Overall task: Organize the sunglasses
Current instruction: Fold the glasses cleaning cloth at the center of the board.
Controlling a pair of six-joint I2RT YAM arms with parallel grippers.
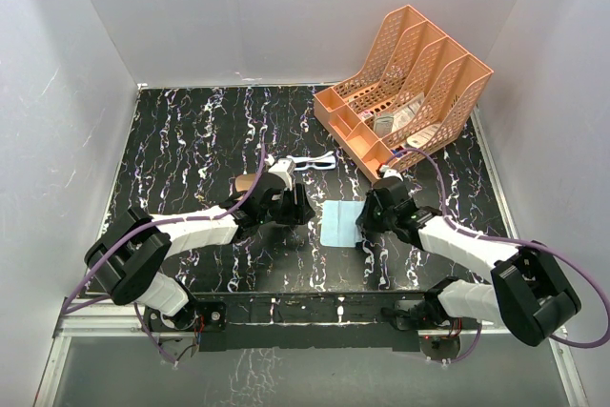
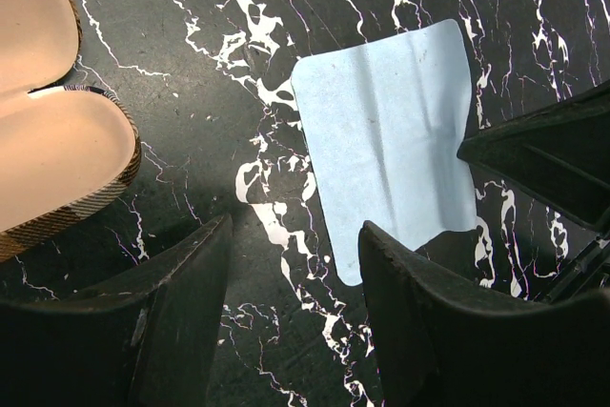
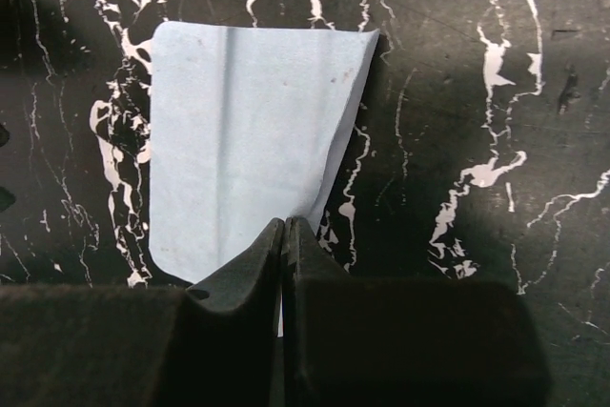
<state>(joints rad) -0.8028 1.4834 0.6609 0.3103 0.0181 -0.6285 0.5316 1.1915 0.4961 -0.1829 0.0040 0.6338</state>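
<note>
Sunglasses (image 1: 315,162) lie on the black marbled table (image 1: 191,131), outside the case, just beyond the left arm's wrist and near the front corner of the orange desk organizer (image 1: 410,73); no gripper touches them. Plaid case (image 2: 57,150) sits open, tan lining facing up, to the left of the left gripper (image 2: 295,231). Left gripper: jaws parted, nothing between them, only bare table showing in the gap; it hangs between the case and the light blue cloth (image 1: 340,223). The cloth lies on the table between the two grippers, with its right side raised and its near right corner drawn up at the right gripper's fingertips in the right wrist view. Right gripper (image 3: 286,226): fingers pressed fully together, tips at the near edge of the cloth. Whether a fold of cloth is pinched between them cannot be told from these views.
</note>
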